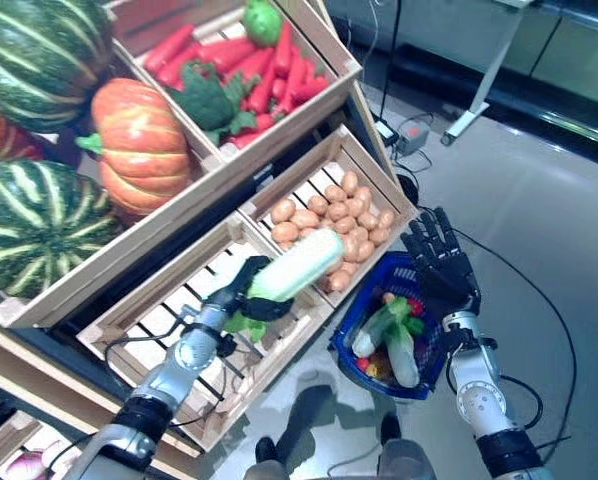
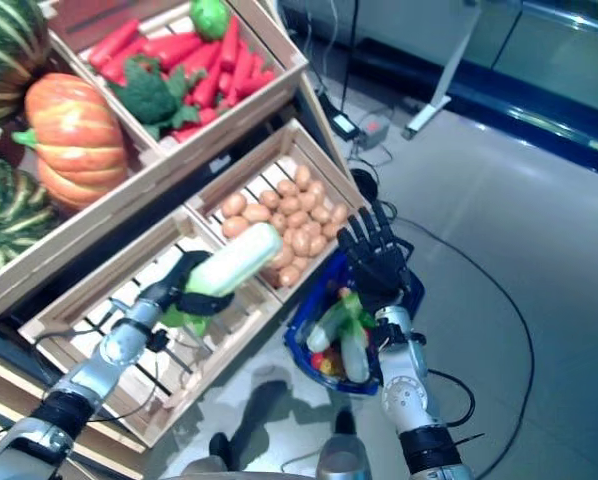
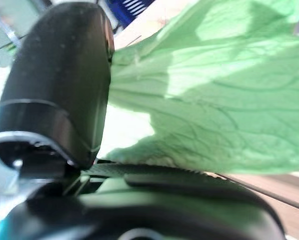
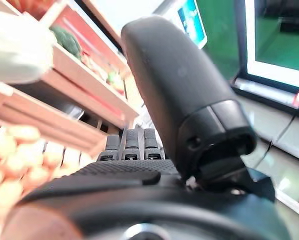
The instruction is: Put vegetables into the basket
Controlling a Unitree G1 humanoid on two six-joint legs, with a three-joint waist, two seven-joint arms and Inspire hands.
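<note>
Clasped in the left hand [image 1: 247, 292] above the slatted crate [image 1: 169, 330], a pale cabbage [image 1: 297, 264] tilted toward the blue basket [image 1: 364, 310], beside the spread-fingered right hand [image 1: 441, 262], probably for dropping in.

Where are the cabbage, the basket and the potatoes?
cabbage [image 1: 301, 264], left eye view, pale stalk.
basket [image 1: 351, 322], left eye view, blue left rim.
potatoes [image 1: 331, 210], left eye view, middle of the pile.

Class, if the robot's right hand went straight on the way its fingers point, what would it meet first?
Probably the wooden crate of potatoes: the open right hand beside the blue basket points up towards it, though depth is unclear.
</note>
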